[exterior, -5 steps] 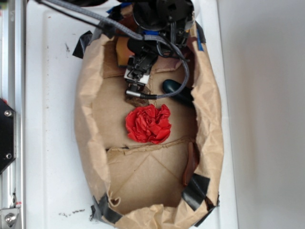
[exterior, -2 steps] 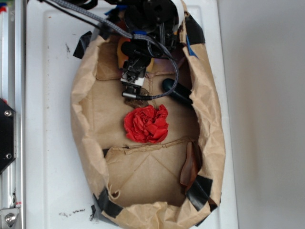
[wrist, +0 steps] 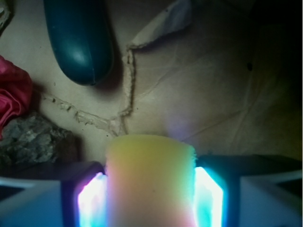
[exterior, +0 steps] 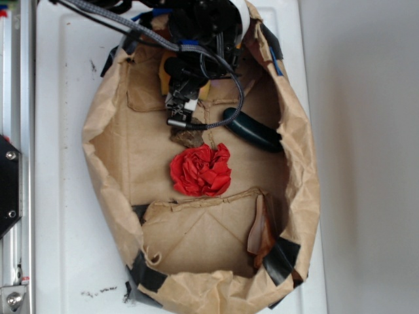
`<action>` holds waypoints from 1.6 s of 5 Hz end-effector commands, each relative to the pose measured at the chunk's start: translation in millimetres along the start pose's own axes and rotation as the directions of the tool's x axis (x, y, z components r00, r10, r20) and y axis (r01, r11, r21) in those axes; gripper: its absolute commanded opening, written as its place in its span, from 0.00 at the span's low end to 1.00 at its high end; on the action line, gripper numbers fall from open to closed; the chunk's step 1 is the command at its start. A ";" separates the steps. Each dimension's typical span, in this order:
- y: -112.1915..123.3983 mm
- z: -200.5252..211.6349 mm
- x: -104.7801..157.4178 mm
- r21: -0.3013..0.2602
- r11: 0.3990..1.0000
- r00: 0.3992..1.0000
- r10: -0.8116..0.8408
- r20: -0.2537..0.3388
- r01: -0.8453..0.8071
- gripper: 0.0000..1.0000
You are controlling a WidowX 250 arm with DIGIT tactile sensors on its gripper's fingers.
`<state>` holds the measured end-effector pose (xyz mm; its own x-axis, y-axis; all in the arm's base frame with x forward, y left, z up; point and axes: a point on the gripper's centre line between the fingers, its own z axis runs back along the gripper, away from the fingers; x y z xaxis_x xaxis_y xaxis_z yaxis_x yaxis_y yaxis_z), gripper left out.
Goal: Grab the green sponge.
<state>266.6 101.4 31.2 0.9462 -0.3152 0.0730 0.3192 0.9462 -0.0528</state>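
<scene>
Clamped between the robot's lit white gripper (wrist: 150,198) pads sits the chunky yellow foam green sponge (wrist: 150,182), squeezed from both sides so it can lift cleanly, I judge. Beyond lie a glossy dark green oblong (wrist: 79,40) and red crumpled cloth (wrist: 12,92). Only the exterior view shows the brown paper bag (exterior: 108,176) around them; there the arm hides the grip.

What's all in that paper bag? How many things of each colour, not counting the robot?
Yellow: 1, the sponge, held between the gripper's fingers.
Dark green: 1, the cucumber-shaped thing.
Red: 1, the crumpled cloth.
Grey-brown: 1, the rock-like lump.
Total: 4 things inside the paper bag.
</scene>
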 end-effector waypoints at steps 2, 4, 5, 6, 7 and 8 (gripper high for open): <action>-12.1 35.4 6.5 0.002 1.000 0.995 -0.018 0.095 0.018 0.00; -83.2 125.7 0.3 -0.064 0.997 0.968 -0.023 0.249 0.040 0.00; -92.4 143.8 12.4 0.029 0.982 0.959 0.178 0.222 -0.189 0.00; -90.7 162.3 19.6 0.047 0.913 0.904 0.394 0.165 -0.406 0.00; -88.9 166.1 23.3 0.058 0.886 0.881 0.448 0.152 -0.461 0.00; -86.3 162.5 28.9 0.039 0.896 0.894 0.437 0.104 -0.442 0.00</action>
